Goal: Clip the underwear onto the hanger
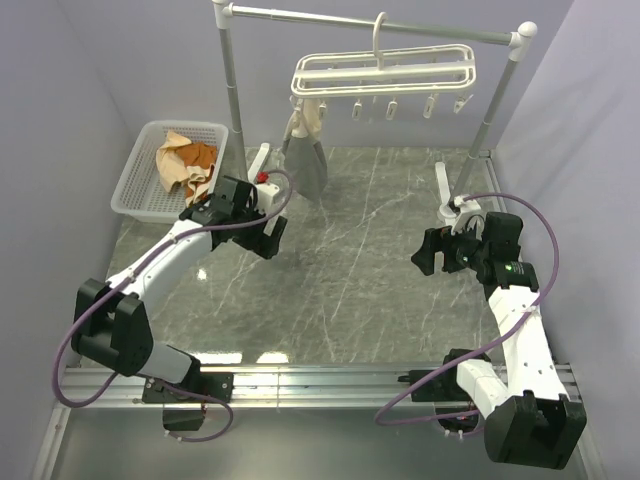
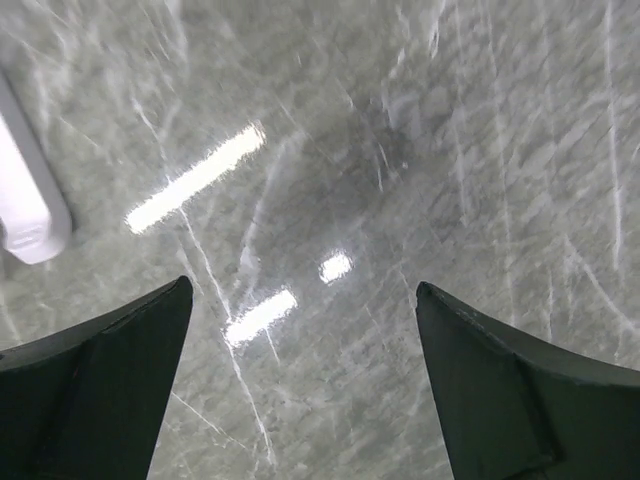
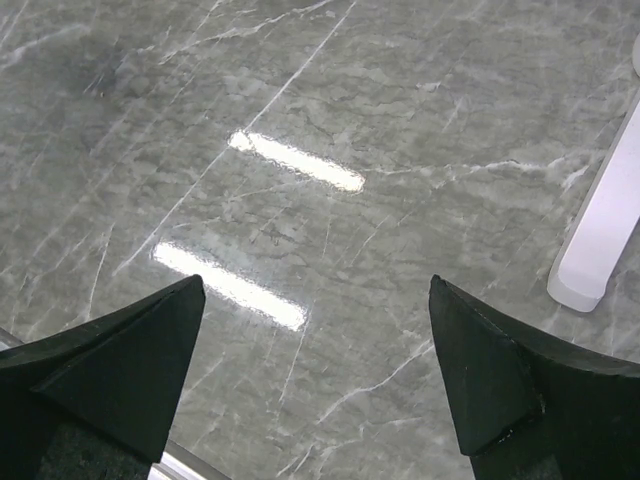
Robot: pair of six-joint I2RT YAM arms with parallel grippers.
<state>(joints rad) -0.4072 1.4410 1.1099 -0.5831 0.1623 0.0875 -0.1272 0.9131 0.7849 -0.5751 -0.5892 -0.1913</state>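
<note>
Near the right edge of the grey marbled tabletop (image 1: 350,300), the right claw (image 1: 432,255) hovers spread, gripping nothing. Slightly farther, left of centre, the left claw (image 1: 268,240) is likewise spread and empty. In the far-left corner the underwear (image 1: 203,155) lies crumpled in a white basket (image 1: 135,188) beside a tan cloth (image 1: 172,160). Above the far edge the hanger (image 1: 385,72) hangs from a rail (image 1: 400,25), with a grey-and-beige garment (image 1: 305,160) clipped at its left end.

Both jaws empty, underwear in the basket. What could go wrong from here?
The underwear lies bunched against a light tan cloth in the basket, so the left jaws may pinch both. The hanger hangs by its hook and could swing when a clip is pushed. A grey-and-beige garment already occupies its left end.
</note>
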